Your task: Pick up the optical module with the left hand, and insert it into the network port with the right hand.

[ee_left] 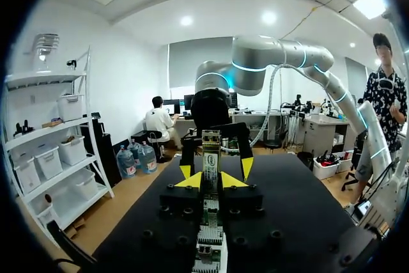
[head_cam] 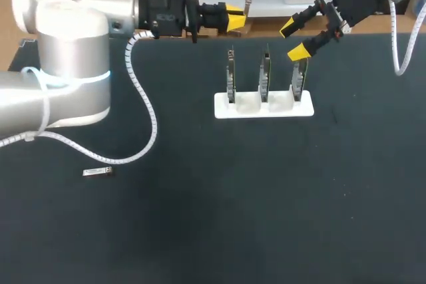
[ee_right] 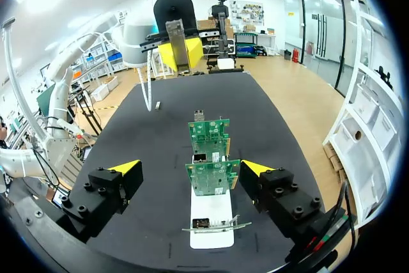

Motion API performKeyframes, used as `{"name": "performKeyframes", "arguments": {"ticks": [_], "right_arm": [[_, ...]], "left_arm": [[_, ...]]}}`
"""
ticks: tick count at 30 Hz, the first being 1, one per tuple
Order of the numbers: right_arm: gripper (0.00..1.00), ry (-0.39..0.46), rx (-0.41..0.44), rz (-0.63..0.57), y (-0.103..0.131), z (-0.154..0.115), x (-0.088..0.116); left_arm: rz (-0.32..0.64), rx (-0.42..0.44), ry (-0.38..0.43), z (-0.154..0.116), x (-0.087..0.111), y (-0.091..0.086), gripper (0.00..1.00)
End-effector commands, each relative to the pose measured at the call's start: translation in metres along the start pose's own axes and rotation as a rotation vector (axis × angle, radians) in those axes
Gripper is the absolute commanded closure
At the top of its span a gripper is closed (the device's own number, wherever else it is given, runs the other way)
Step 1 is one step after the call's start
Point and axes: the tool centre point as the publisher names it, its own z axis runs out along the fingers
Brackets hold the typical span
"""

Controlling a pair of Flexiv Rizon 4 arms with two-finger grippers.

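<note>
The small silver optical module (head_cam: 97, 172) lies alone on the black mat at the front left; in the right wrist view the module (ee_right: 157, 105) shows far ahead. My left gripper (head_cam: 233, 18) is at the table's back edge, shut on another small silver optical module. Three green cards (head_cam: 264, 74) stand upright in a white stand (head_cam: 263, 106). My right gripper (head_cam: 295, 39) hangs open above the rightmost card, its fingers (ee_right: 124, 169) on either side of the nearest card (ee_right: 211, 176) and well clear of it.
The black mat (head_cam: 213, 217) covers the table. The left arm's white spiral cable (head_cam: 150, 114) trails across the mat between the arm and the module. The stand sits right of centre, towards the back.
</note>
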Motion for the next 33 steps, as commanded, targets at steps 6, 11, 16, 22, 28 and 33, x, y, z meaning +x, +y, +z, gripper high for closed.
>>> {"name": "performKeyframes", "arguments": {"ticks": [6,11,16,22,28,33], "right_arm": [[0.0,0.0,0.005,-0.001,0.002,0.0,0.0],[0.0,0.0,0.005,-0.001,0.002,0.0,0.0],[0.0,0.0,0.005,-0.001,0.002,0.0,0.0],[0.0,0.0,0.005,-0.001,0.002,0.0,0.0],[0.0,0.0,0.005,-0.001,0.002,0.0,0.0],[0.0,0.0,0.005,-0.001,0.002,0.0,0.0]], "left_arm": [[-0.039,0.052,-0.029,0.019,0.019,-0.003,1.0],[-0.046,0.078,-0.017,0.027,0.022,-0.006,1.0],[-0.031,0.111,-0.026,0.035,0.023,-0.009,1.0],[-0.047,0.147,-0.032,0.042,0.025,-0.011,1.0],[-0.047,0.168,-0.02,0.048,0.026,-0.014,1.0],[-0.054,0.175,-0.009,0.05,0.028,-0.013,1.0]]}}
